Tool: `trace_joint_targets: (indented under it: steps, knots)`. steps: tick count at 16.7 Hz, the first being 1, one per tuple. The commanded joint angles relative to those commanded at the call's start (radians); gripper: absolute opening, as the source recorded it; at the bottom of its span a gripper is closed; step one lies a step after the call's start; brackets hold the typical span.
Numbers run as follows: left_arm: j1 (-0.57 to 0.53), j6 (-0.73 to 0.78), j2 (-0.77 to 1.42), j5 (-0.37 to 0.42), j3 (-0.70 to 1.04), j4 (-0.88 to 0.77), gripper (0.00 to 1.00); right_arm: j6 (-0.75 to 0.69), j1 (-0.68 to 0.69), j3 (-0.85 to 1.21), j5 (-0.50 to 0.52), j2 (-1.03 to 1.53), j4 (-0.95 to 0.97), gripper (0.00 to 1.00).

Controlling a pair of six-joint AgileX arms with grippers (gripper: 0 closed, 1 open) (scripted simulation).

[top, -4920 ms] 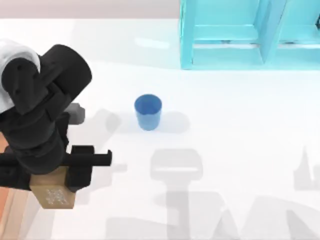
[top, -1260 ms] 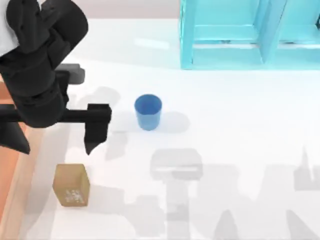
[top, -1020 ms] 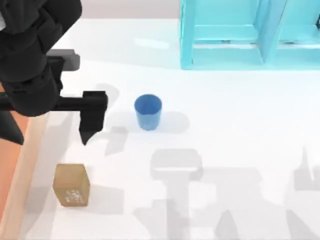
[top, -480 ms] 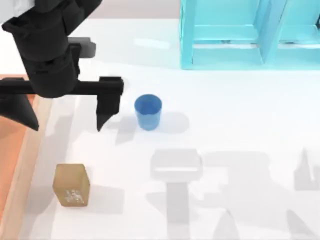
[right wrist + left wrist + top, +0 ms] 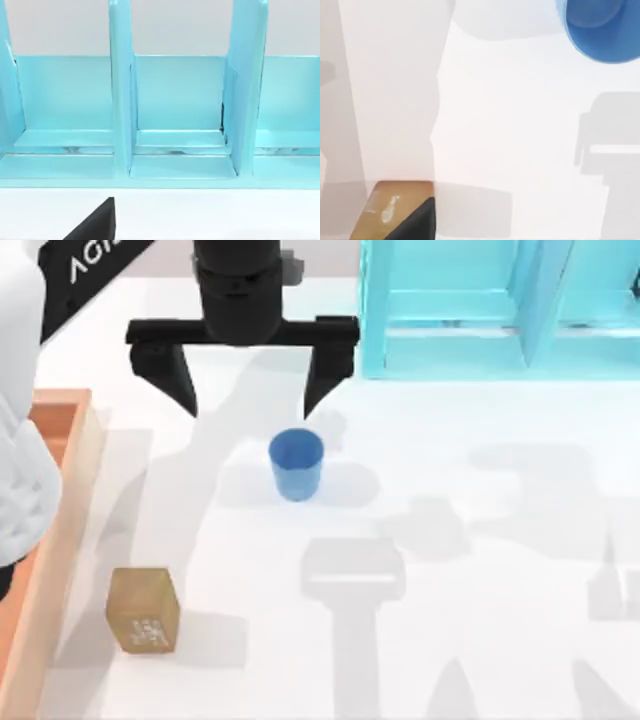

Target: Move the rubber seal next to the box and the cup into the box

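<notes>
The rubber seal [image 5: 143, 609] sits on the white table [image 5: 480, 540] near the top view's lower left, upright w/ its pale markings facing the camera, just beside the raised rim of the box [image 5: 62, 510] but apart from it. The box runs along the table's left edge. The cup [image 5: 296, 464] stands upright nr the table's middle, well apart from the seal, nothing inside it as far as the top view tells. The left gripper [image 5: 245, 390] hangs above and just behind the cup, fingers spread wide, holding nothing; one fingertip [image 5: 318, 400] points down close to the cup's rim. A light-blue shelf [image 5: 500, 305] stands at the far right; the right wrist view faces its compartments, w/ a dark finger tip [image 5: 95, 222] at its lower edge, prob. the right gripper's, state not clear.
</notes>
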Motion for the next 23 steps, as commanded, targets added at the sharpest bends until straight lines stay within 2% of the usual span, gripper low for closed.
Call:
trace_joint_targets:
  steps: [5, 10, 18, 23]
  knots:
    - [-0.041, -0.037, 0.304, 0.003, 0.413, -0.082, 1.0, 0.0, 0.0, 0.0, 0.0, 0.0, 0.0, 1.0]
    - [-0.06, -0.054, 0.445, 0.007, 0.593, -0.107, 1.0, 0.0, 0.0, 0.0, 0.0, 0.0, 0.0, 1.0]
    - [-0.056, -0.051, 0.438, 0.007, 0.556, -0.074, 1.0, 0.0, 0.0, 0.0, 0.0, 0.0, 0.0, 1.0]
    - [-0.057, -0.051, 0.368, 0.007, 0.29, 0.117, 1.0, 0.0, 0.0, 0.0, 0.0, 0.0, 0.0, 1.0]
